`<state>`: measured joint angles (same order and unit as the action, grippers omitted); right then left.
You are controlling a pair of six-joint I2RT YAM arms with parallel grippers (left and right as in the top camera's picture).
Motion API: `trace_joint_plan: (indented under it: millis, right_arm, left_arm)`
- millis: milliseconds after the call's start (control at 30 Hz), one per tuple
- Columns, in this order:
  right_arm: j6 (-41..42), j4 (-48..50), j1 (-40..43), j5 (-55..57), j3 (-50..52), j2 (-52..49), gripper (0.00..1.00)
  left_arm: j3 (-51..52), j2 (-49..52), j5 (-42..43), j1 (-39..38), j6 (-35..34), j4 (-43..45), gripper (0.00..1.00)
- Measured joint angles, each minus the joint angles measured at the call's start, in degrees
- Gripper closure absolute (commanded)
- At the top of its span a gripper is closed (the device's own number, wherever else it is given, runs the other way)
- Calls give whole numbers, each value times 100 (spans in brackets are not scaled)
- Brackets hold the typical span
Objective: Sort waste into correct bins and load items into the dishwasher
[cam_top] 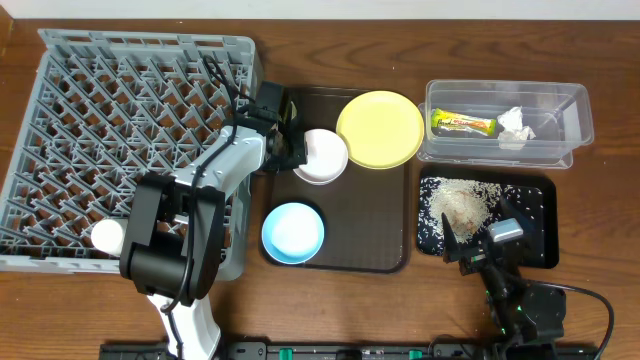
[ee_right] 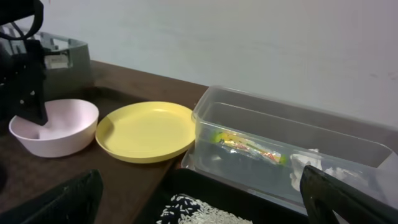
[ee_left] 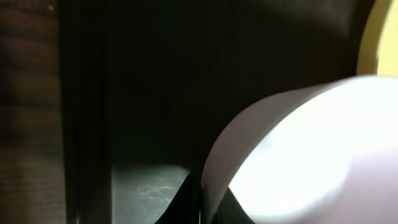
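While the white cup [cam_top: 105, 235] sits in the dish rack [cam_top: 60, 100] at the bench's left edge, the left hand [cam_top: 296, 152] pinches the rim of the empty white bowl [cam_top: 325, 158] mid-bench; blue bowl [cam_top: 293, 232] and yellow plate [cam_top: 380, 128] await loading. Right edge: wrapper [cam_top: 463, 123], tissue [cam_top: 513, 125] in clear tub [cam_top: 575, 110]; rice [cam_top: 460, 200] on black tray [cam_top: 535, 215]; right hand [cam_top: 465, 252] spread wide.

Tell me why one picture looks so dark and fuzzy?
Left wrist view: the camera sits very close to the white bowl, so it blurs and glows against the dark brown tray. Overhead view: sharp and evenly lit. Right wrist view: slightly soft, its own fingers dark and blurred at the bottom corners.
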<state>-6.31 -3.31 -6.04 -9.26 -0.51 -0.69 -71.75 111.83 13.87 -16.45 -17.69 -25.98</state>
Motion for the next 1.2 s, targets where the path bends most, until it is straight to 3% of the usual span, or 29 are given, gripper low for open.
trace_joint_plan:
  millis: [200,367,433,600,733,900,1033,1200]
  right_arm:
    - [0,0,0,-2,0,2,1]
    - [0,0,-2,0,0,0,1]
    - [2,0,0,-2,0,2,1]
    - [0,0,0,-2,0,2,1]
    - [0,0,0,0,0,0,1]
    - [0,-2,0,-2,0,2,1]
    - [0,0,0,-2,0,0,1]
    - [0,0,0,-2,0,2,1]
  left_arm:
    - [7,-400,214,11,151,-205,92]
    - [7,-1480,-181,133,389,-457,92]
    - [2,-1971,-734,168,557,-560,92]
    - [-39,-2769,-3005,175,1038,-682,93]
    - [-39,-2559,-5014,190,1537,-372,92]
    - [-39,-1878,-6913,190,2223,420,93]
    - [-39,-1322,-7827,190,2883,1016,93]
    - [-39,-754,-8317,188,3416,1305,92]
